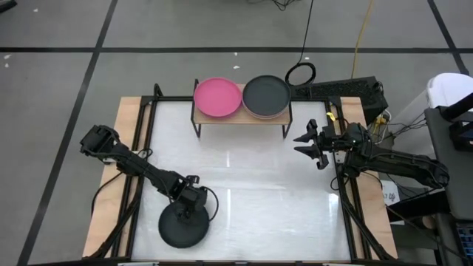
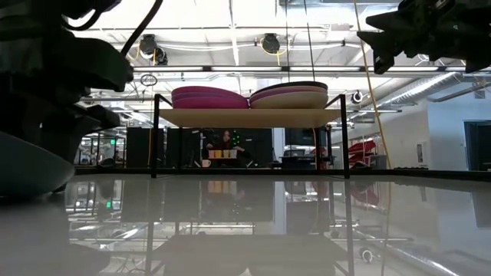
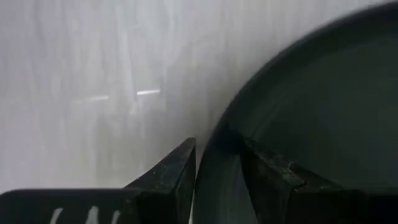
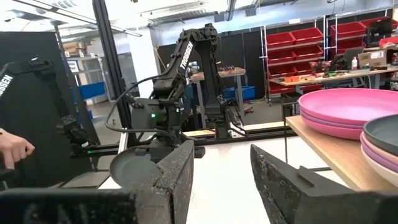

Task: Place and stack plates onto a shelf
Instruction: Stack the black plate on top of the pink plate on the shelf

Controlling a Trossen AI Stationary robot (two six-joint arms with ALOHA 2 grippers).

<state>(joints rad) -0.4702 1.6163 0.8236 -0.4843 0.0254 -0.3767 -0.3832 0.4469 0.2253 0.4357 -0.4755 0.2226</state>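
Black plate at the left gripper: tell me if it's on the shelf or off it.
Off. The black plate sits at the table's near edge, its rim between the left gripper's fingers; the shelf stands at the far side.

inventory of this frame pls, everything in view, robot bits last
shelf: 1, light wood top on black legs, far side of table
pink plates: stack, at least 2, hot pink, shelf's left half
dark plate: 1, dark grey, tops the stack on shelf's right half; beige and purple rims below it
black plate: 1, near-left of table, rim between left gripper's fingers
table: 1, glossy white, wooden edges
person's hand: 1, edge of right wrist view, off the table
left gripper: on the black plate's rim
right gripper: open, empty, raised right of the shelf
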